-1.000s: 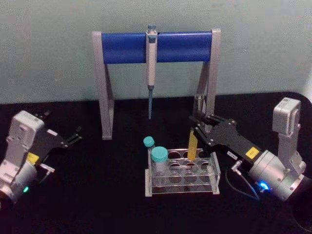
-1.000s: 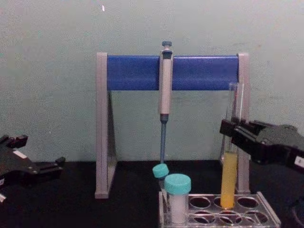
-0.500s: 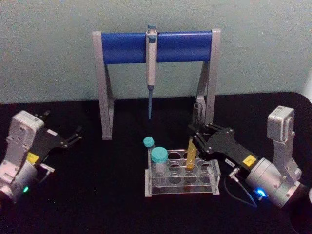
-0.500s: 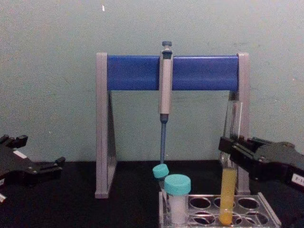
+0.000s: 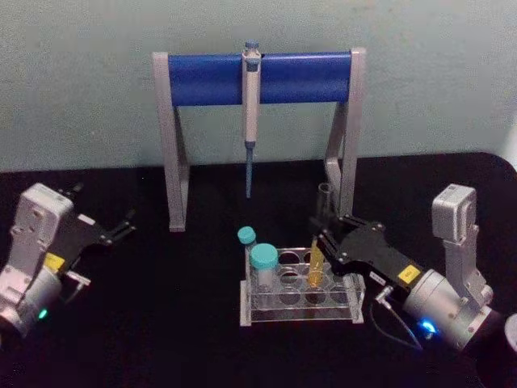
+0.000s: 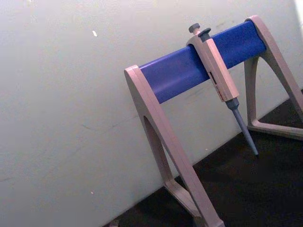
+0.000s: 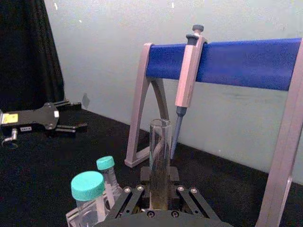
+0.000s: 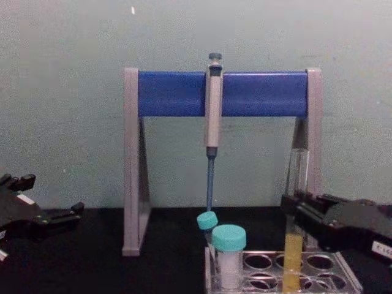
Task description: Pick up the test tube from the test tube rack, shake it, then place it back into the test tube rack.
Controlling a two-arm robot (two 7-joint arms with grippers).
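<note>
Towards the front middle of the black tabletop (image 5: 161, 331) stands the test tube rack (image 5: 300, 314), with two teal-capped vials (image 5: 263, 263) at its left end. The test tube (image 5: 316, 265) stands upright in a hole right of the rack's centre, in its back row, its yellow liquid still showing above the top plate and its clear upper part rising above. The right gripper (image 5: 321, 234), reaching in from the right edge, pinches the tube just above the rack, one finger on each side. By the left edge the left gripper (image 5: 128, 224) hangs idle with its fingers spread, holding nothing. Along the back edge stands the grey-and-blue pipette stand (image 5: 258, 78), a pipette (image 5: 250, 113) hanging from its bar.
</note>
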